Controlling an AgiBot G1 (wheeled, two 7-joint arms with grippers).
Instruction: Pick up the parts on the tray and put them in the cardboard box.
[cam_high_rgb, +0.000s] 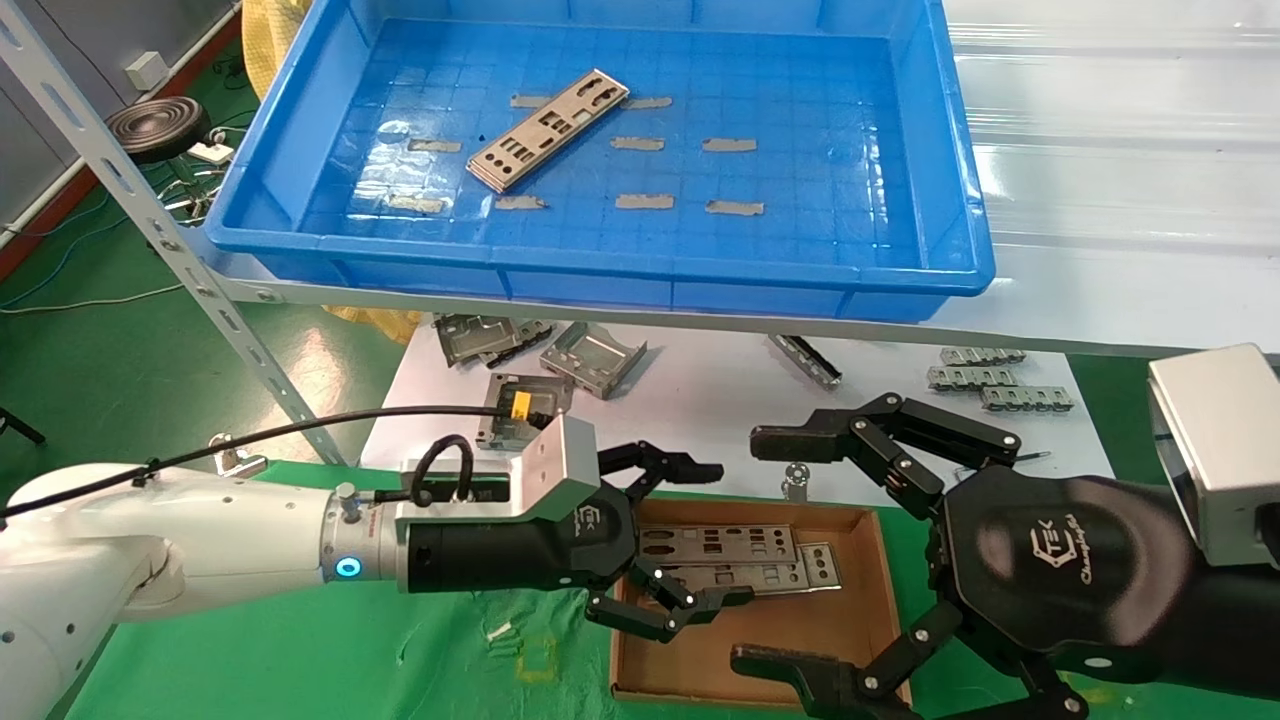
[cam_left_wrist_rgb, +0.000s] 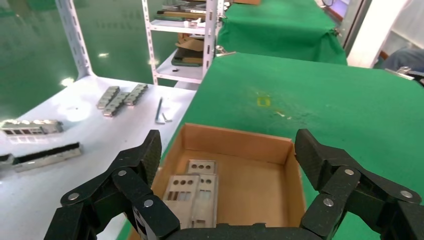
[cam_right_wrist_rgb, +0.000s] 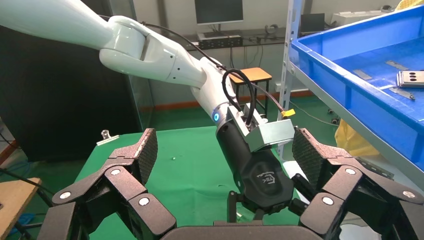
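Blue grid-floored tray (cam_high_rgb: 930, 150), silver-grey punched parts (cam_high_rgb: 548, 129), brown cardboard box (cam_high_rgb: 880, 590)

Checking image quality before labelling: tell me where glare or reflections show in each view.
Head view: bright glare streaks on the white shelf and sheen on the tray floor. Left wrist view: lamp reflections on the white table; the cardboard box is evenly lit. Right wrist view: soft highlights on the left arm's white shell.

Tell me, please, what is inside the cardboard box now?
Inside the cardboard box lie two parts, flat and overlapping. The open left gripper hangs over them and covers their left ends in the head view. The rest of the floor looks bare.
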